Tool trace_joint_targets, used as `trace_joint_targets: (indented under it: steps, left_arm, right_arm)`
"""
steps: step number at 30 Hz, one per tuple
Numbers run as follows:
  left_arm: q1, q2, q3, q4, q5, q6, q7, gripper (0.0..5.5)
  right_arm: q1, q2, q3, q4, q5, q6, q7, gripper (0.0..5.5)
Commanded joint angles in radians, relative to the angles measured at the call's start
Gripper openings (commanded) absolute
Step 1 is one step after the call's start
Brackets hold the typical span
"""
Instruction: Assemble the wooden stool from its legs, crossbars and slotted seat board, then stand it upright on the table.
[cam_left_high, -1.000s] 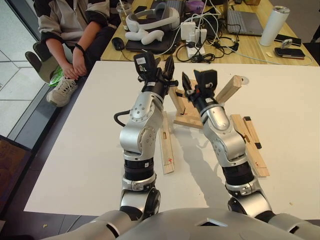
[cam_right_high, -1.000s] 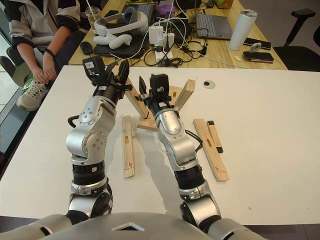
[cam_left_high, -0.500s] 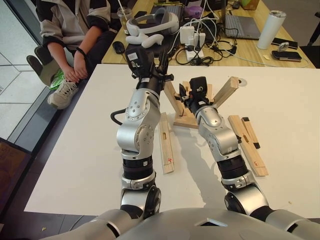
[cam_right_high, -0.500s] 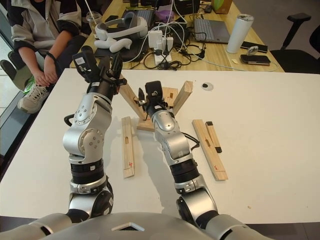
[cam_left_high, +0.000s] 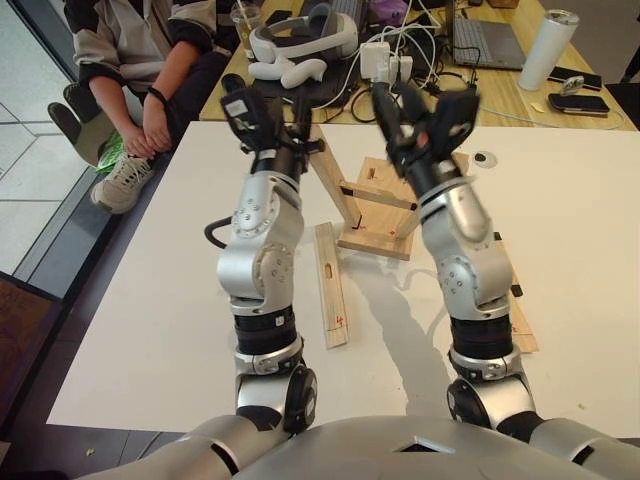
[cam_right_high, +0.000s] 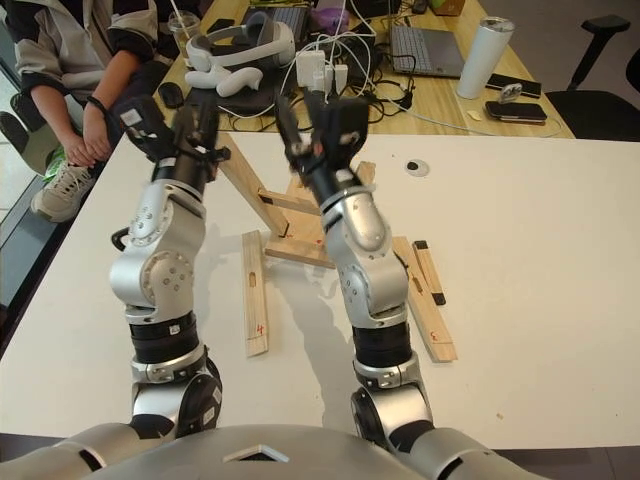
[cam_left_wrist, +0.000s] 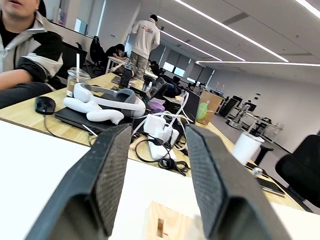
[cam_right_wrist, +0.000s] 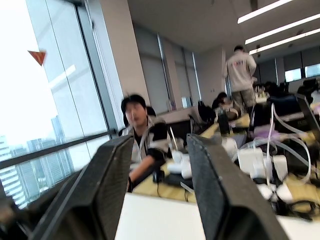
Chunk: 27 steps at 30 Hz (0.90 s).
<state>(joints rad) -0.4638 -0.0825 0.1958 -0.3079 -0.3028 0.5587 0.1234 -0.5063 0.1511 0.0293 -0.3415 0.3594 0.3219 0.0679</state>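
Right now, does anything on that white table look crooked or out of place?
Yes. The half-built stool is not upright: its board rests on the table and a leg slants up and outward. A loose slotted board lies flat to its left and more boards to its right, not yet fitted.

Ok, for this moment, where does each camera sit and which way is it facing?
Left eye view: on the head, looking forward and down at the white table and half-built stool; the left arm and right arm show.
Right eye view: beside it, same scene; both arms show.
Left wrist view: on the left wrist, facing level toward the headset; its open jaws show.
Right wrist view: on the right wrist, facing level toward the windows; its open jaws show.
Shared: the headset, in both eye views and the left wrist view.
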Motion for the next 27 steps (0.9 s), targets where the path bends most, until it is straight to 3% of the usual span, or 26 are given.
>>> trace_joint_targets:
  steps: [1, 3, 5, 8, 11, 14, 18, 22, 24, 27]
  left_arm:
    - [-0.053, 0.041, 0.039, -0.005, -0.029, 0.037, 0.004, 2.01]
    - [-0.104, 0.069, 0.06, -0.012, -0.057, 0.062, 0.0, 2.01]
    - [-0.197, 0.1, 0.077, -0.019, -0.089, 0.097, -0.001, 2.01]
    - [-0.303, 0.127, 0.073, -0.007, -0.133, 0.13, -0.025, 2.01]
    - [-0.335, 0.15, 0.032, 0.046, -0.125, 0.124, -0.066, 2.01]
    - [-0.443, 0.203, 0.042, 0.094, -0.131, 0.116, -0.096, 2.01]
    - [-0.673, 0.325, 0.143, 0.133, -0.212, 0.155, -0.118, 2.01]
    - [-0.61, 0.271, 0.182, 0.091, -0.324, 0.274, -0.063, 2.01]
    - [-0.444, 0.213, 0.078, 0.068, -0.324, 0.423, -0.02, 2.01]
    - [-0.092, 0.157, -0.297, 0.179, -0.254, 0.588, -0.056, 2.01]
  right_arm:
    - [-0.161, -0.054, -0.219, -0.111, 0.123, 0.061, -0.137, 2.0]
    - [-0.141, -0.122, -0.308, -0.132, 0.146, 0.1, -0.178, 2.0]
    - [0.03, -0.18, -0.302, -0.148, 0.061, 0.149, -0.186, 2.0]
    - [0.39, -0.17, -0.193, -0.185, -0.037, 0.194, -0.193, 2.0]
    - [0.628, -0.118, -0.041, -0.196, -0.081, 0.191, -0.195, 2.0]
    - [0.687, -0.101, 0.052, -0.196, -0.119, 0.168, -0.184, 2.0]
    - [0.708, -0.098, 0.062, -0.201, -0.143, 0.14, -0.183, 2.0]
    - [0.705, -0.102, 0.056, -0.195, -0.151, 0.138, -0.176, 2.0]
    - [0.696, -0.104, 0.052, -0.192, -0.153, 0.142, -0.169, 2.0]
    - [0.68, -0.105, 0.04, -0.189, -0.155, 0.148, -0.167, 2.0]
